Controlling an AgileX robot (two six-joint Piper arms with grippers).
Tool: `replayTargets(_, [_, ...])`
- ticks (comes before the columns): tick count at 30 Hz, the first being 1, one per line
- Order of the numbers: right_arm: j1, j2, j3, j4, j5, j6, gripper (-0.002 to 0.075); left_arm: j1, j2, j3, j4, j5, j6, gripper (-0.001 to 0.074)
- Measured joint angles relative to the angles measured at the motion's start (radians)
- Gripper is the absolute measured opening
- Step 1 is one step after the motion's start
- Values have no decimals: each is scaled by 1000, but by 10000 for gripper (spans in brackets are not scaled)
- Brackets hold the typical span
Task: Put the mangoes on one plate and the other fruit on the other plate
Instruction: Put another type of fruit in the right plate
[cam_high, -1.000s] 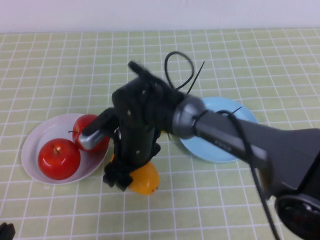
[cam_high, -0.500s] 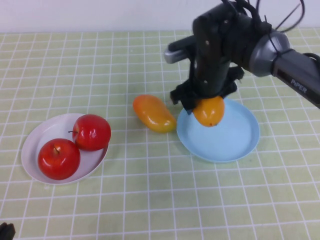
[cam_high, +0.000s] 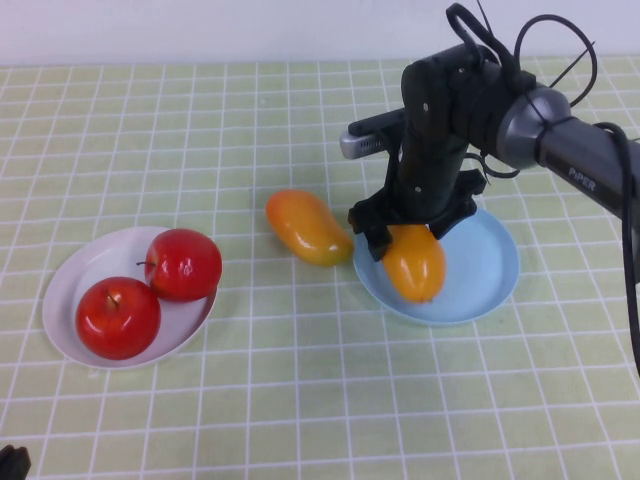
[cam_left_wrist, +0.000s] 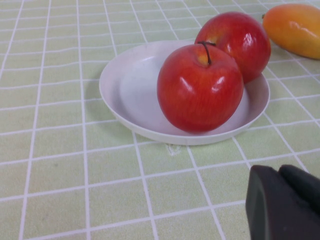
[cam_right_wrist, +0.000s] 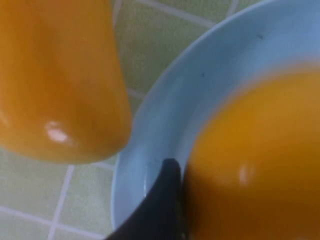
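Having let go of one oblong glossy orange-yellow mango (cam_high: 414, 262), the right gripper (cam_high: 408, 236) is open around the fruit's upper end and has brought it lower than half a second ago, when it hung higher above the rim; the mango's tip is now down inside the round light blue shallow plate (cam_high: 490, 270), at its near-left part. From the wrist camera a dark finger (cam_right_wrist: 162, 200) stands beside the released mango (cam_right_wrist: 255, 160) with the blue plate's wall (cam_right_wrist: 200, 95) right below. By the look of it, only the gripper's withdrawal is left for this fruit.

Just beside the blue plate's left rim, on the green checked tablecloth (cam_high: 300, 380), lies the second orange-yellow mango (cam_high: 307, 227), not yet plated; it would be next.

Further left, both round shiny red apples (cam_high: 183, 264) (cam_high: 118, 317) sit touching each other in the round white shallow plate (cam_high: 70, 285), so that half looks done.

The left gripper (cam_left_wrist: 285, 202) rests parked near the white plate (cam_left_wrist: 125, 90), holding nothing; its fingers are shut.
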Motion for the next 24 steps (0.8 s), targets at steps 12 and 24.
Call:
replayTargets(12, [18, -38, -99, 58, 19, -206, 676, 0, 0, 0, 0, 0, 0, 4])
replayTargets(24, [83, 42, -111, 217, -307, -471, 671, 0, 0, 0, 0, 0, 0, 4])
